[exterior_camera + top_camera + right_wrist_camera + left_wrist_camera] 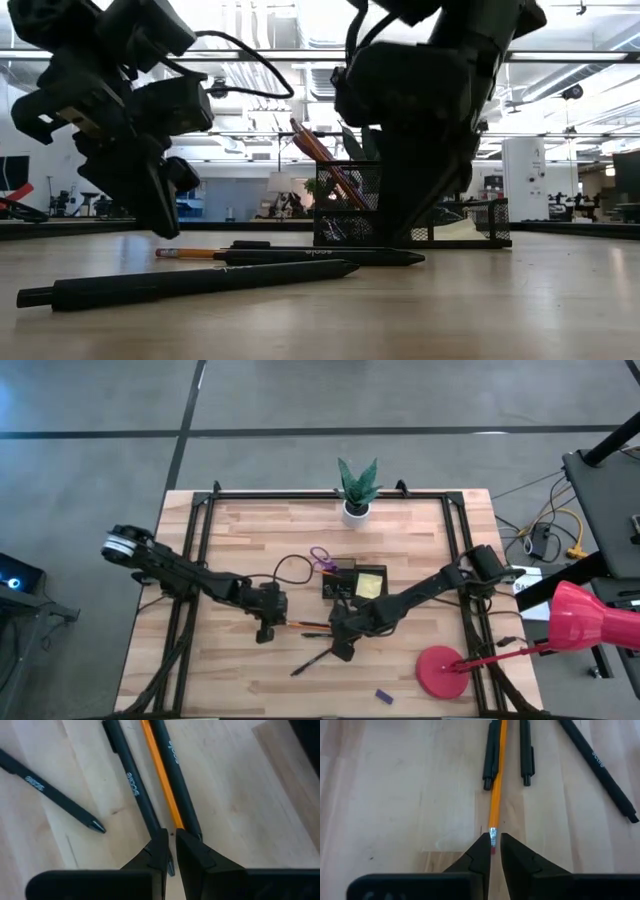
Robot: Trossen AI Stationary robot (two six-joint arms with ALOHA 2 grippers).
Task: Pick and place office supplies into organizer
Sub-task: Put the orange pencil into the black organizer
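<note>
The pencil (496, 795) lies with its eraser end below the empty left gripper (493, 851); a black pen's (134, 785) tip lies below the empty right gripper (169, 851). Both must next be lifted to the organizer (355, 582).

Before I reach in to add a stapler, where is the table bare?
Bare wood lies between the plant and the table's left rail, and along the front left corner. It is crowded mid-table: organizer, pens and both arms. The lamp base fills the front right.
</note>
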